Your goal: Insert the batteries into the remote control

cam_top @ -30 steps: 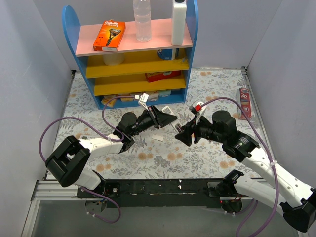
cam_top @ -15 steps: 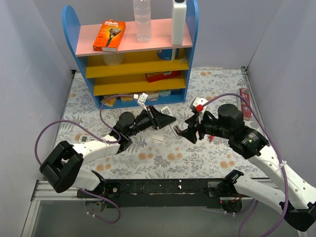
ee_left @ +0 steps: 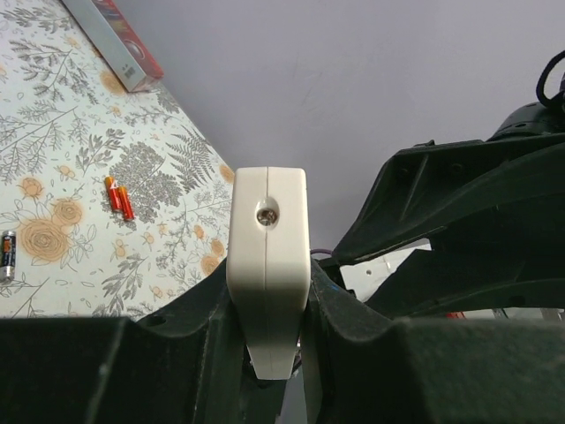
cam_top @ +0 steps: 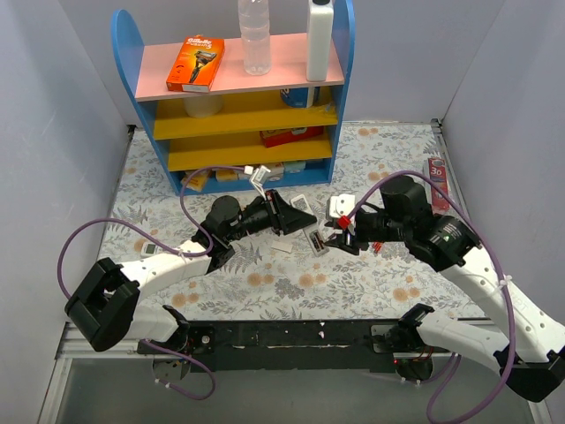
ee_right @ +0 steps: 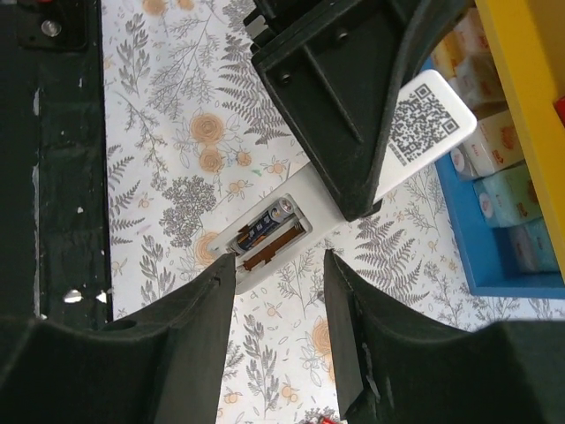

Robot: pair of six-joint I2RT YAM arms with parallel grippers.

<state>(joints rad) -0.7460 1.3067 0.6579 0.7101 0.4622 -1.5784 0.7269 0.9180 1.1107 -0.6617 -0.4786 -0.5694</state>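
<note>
My left gripper is shut on the white remote control, holding it above the table by its middle. In the right wrist view the remote shows its open battery bay, with one dark battery in the upper slot and the slot beside it empty. My right gripper is open and empty, its fingertips just short of the remote's free end. A second dark battery lies on the table at the left edge of the left wrist view.
The small white cover plate lies on the floral cloth under the remote. Two small red-orange sticks lie under the right wrist. A blue and yellow shelf stands at the back. A red box lies far right.
The right arm's wrist has swung to the right and back, while its fingers stayed by the remote's end. The left gripper has kept hold of the remote and shifted slightly.
</note>
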